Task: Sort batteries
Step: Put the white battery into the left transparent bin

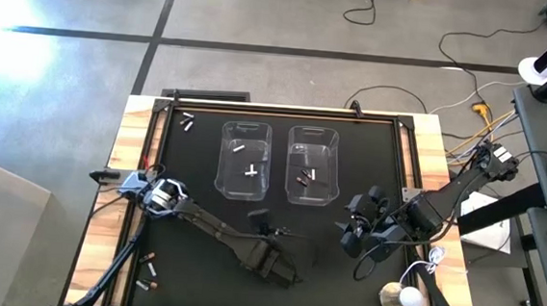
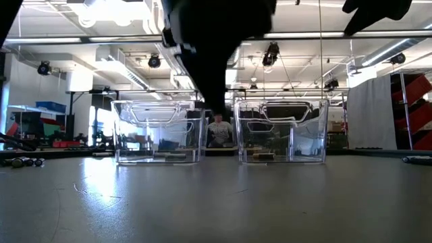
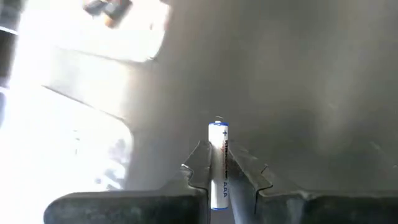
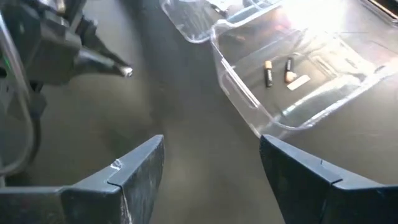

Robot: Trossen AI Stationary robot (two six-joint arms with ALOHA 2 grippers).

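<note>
Left gripper, near the tabletop's front edge, clamps a white battery by its lower half, so a jolt could tip it free before the left bin, while right gripper waits wide, empty.

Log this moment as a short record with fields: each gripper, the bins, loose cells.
left gripper: shut on a silvery-white AAA battery, near the table's middle front
right gripper: open, empty, facing the right bin
left bin: holds silvery-white cells
right bin: holds dark copper-ended cells
loose cells: back-left of the table; more front-left
</note>
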